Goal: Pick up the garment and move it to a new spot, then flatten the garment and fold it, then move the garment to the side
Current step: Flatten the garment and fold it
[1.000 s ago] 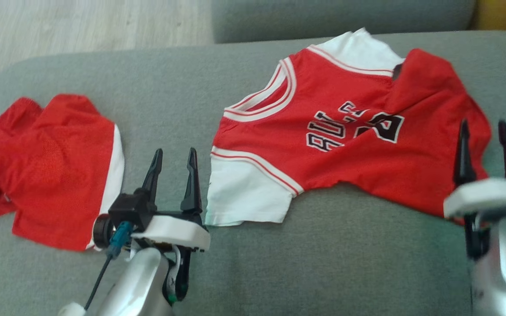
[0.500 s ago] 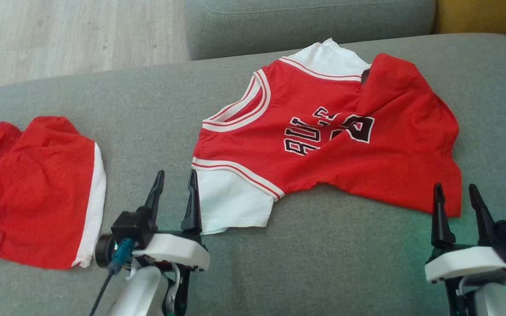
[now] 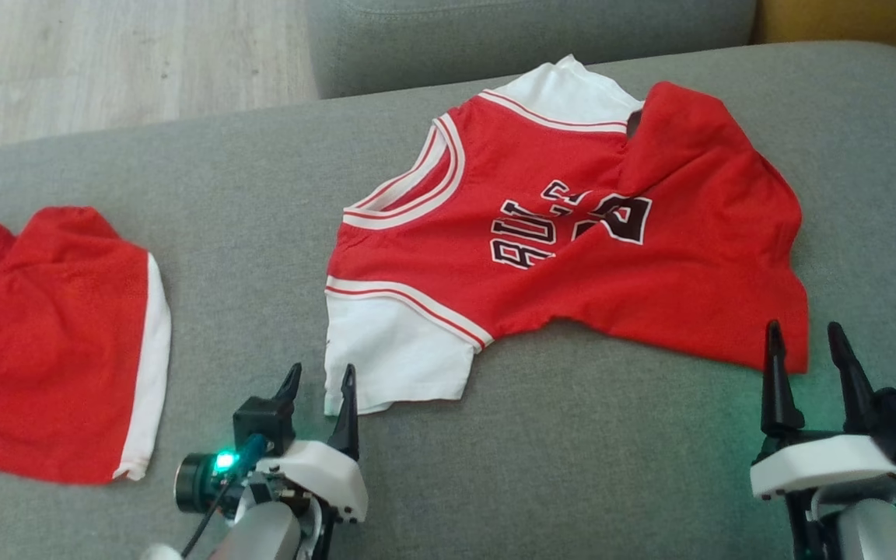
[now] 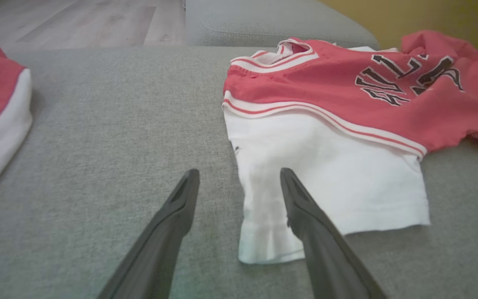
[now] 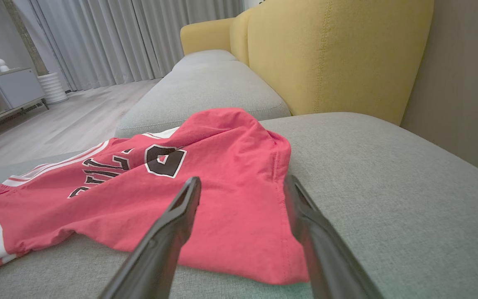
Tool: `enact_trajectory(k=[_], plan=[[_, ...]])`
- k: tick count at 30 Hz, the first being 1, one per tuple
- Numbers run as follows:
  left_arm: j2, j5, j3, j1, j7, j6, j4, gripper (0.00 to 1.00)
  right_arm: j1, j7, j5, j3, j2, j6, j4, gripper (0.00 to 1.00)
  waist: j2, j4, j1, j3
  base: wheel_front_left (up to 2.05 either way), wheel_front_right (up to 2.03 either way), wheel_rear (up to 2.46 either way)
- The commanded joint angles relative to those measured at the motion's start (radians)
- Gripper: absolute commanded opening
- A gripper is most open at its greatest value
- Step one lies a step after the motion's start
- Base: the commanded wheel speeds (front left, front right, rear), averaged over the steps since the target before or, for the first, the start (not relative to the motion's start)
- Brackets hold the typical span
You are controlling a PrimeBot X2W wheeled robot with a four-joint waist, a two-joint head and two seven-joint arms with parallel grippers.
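Note:
The garment (image 3: 572, 233) is a red jersey with white sleeves and black lettering, spread across the grey cushion (image 3: 261, 194); its far right part is folded over. My left gripper (image 3: 321, 375) stands open at the near white sleeve (image 4: 326, 174), one finger (image 4: 301, 207) over the sleeve's edge. Open too, my right gripper (image 3: 806, 342) sits just short of the jersey's red hem corner (image 5: 264, 232). Nothing is held between either pair of fingers.
Red shorts (image 3: 51, 342) with a white side stripe lie at the cushion's left end. A second grey cushion (image 3: 526, 31) lies beyond, with wooden floor (image 3: 106, 62) at the far left. A yellow sofa back (image 5: 330, 54) rises on the right.
The head camera has shifted, so the whole scene sits differently. My left gripper has drawn back toward me and lower; my right gripper now sits at the hem corner instead of over the jersey.

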Motion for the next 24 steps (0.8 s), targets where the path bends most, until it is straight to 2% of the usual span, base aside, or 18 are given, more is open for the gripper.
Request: enact_trajectory(k=[1,7,8,9,10,11,18,24], plan=[[0.007,0.007,0.019,-0.048,0.004,0.008,-0.006,1.00,-0.026,-0.014,0.012,0.027,-0.008,-0.001,-0.034,1.00,-0.0001,-0.004,0.0000,0.005,0.00,0.00,0.00],[0.008,0.000,-0.002,-0.070,0.062,-0.006,0.062,1.00,-0.033,-0.014,0.017,0.028,-0.008,-0.001,-0.034,1.00,-0.0001,-0.016,0.0000,0.021,0.00,0.00,0.00],[0.008,-0.002,-0.007,-0.072,0.070,-0.013,0.069,0.77,-0.034,-0.014,0.017,0.026,-0.008,-0.001,-0.031,1.00,-0.0001,-0.017,0.0000,0.023,0.00,0.00,0.00],[0.008,-0.005,-0.008,-0.076,0.067,-0.018,0.069,0.25,-0.035,-0.014,0.016,0.023,-0.008,-0.001,-0.027,1.00,-0.0001,-0.018,0.0000,0.025,0.00,0.00,0.00],[0.008,-0.005,-0.008,-0.076,0.067,-0.018,0.069,0.25,-0.035,-0.014,0.016,0.023,-0.008,-0.001,-0.027,1.00,-0.0001,-0.018,0.0000,0.025,0.00,0.00,0.00],[0.007,-0.006,-0.008,-0.081,0.057,-0.019,0.066,0.00,-0.036,-0.014,0.013,0.017,-0.008,-0.001,-0.020,1.00,-0.0001,-0.019,0.0000,0.027,0.00,0.00,0.00],[0.007,-0.028,0.019,-0.105,-0.046,-0.031,-0.010,0.00,-0.077,-0.011,0.016,-0.065,-0.008,-0.001,0.116,1.00,-0.0001,-0.009,0.0000,0.025,0.00,0.00,0.00],[0.007,-0.017,0.041,-0.092,-0.064,-0.039,-0.116,0.00,-0.159,0.028,0.035,-0.106,-0.008,-0.001,0.279,1.00,-0.0001,0.011,0.0000,0.021,0.00,0.00,0.00]])
